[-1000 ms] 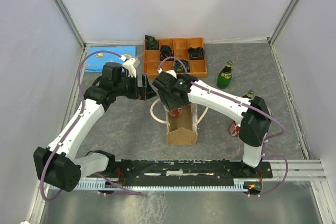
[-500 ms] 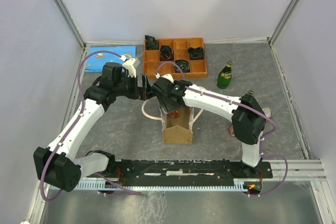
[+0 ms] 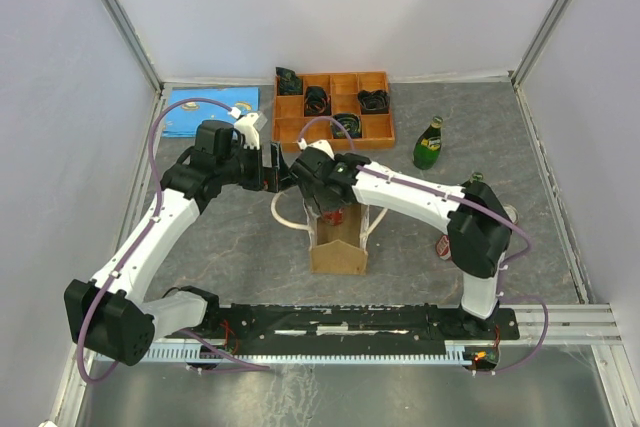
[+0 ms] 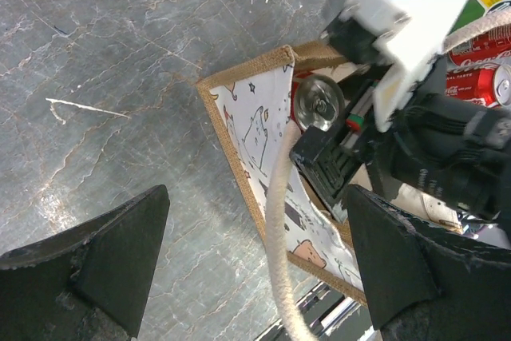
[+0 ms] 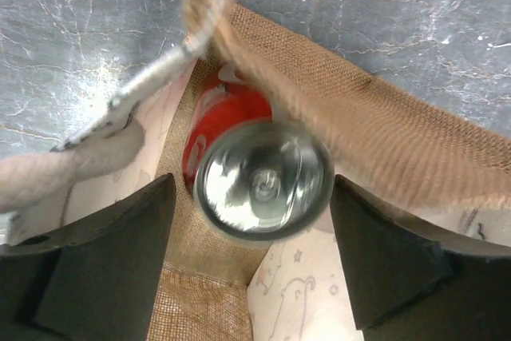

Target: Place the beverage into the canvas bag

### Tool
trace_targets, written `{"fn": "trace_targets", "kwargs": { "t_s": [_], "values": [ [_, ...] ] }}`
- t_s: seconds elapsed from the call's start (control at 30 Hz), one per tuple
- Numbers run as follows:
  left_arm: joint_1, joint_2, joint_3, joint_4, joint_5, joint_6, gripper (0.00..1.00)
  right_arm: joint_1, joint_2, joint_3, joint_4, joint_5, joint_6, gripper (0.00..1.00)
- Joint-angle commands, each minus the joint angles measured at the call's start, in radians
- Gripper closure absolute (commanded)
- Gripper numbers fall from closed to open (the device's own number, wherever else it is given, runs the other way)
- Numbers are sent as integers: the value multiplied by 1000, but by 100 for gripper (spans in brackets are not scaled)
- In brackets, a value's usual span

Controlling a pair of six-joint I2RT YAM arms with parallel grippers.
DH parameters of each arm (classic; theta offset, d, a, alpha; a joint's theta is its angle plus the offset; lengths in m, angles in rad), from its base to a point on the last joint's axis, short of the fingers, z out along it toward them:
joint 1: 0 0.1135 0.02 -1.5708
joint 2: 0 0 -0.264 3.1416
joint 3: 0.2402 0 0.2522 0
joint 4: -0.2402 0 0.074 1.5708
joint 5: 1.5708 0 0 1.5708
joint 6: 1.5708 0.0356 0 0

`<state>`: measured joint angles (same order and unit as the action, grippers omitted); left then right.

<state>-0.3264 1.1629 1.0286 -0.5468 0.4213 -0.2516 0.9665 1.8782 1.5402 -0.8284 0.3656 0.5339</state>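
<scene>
In front of me the canvas bag (image 3: 338,252) stands upright on the counter (image 3: 240,247). It is tan-brown, its mouth is open, and its cream rope handles (image 4: 279,221) hang loose. The red can (image 5: 262,177) sits inside, with its silver top toward the mouth.

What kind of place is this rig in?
Probably a lab test cell: white panel walls on metal framing, two arms on a rail, staged props like the orange tray and green bottle.

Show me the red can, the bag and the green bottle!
red can (image 5: 257,175), right wrist view, on its shiny end.
bag (image 3: 340,257), top view, on its near wall.
green bottle (image 3: 429,150), top view, on its body.
</scene>
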Motion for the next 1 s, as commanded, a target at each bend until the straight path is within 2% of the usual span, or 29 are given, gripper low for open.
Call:
{"fn": "trace_targets", "kwargs": {
  "t_s": [0.0,0.03,0.07,0.33,0.57,0.7,0.8,0.97],
  "values": [
    [5,-16,1,21,32,53,3,-1,-97,14,26,49,-3,8],
    [5,-15,0,21,34,52,3,0,-101,12,26,51,-2,2],
    [6,-15,-1,21,36,52,3,0,-104,10,27,53,-1,1],
    [5,-22,-2,19,38,52,3,0,-172,41,21,70,4,1],
    [4,-19,-4,21,43,48,3,-18,-276,253,-103,269,-7,1],
    [4,-13,2,21,47,50,3,-113,-314,342,-205,273,1,1],
    [4,-13,5,20,48,54,3,-240,-335,392,-377,270,43,1],
    [3,-18,-2,18,49,55,3,-421,-421,329,-643,253,112,6]
  ]
}}
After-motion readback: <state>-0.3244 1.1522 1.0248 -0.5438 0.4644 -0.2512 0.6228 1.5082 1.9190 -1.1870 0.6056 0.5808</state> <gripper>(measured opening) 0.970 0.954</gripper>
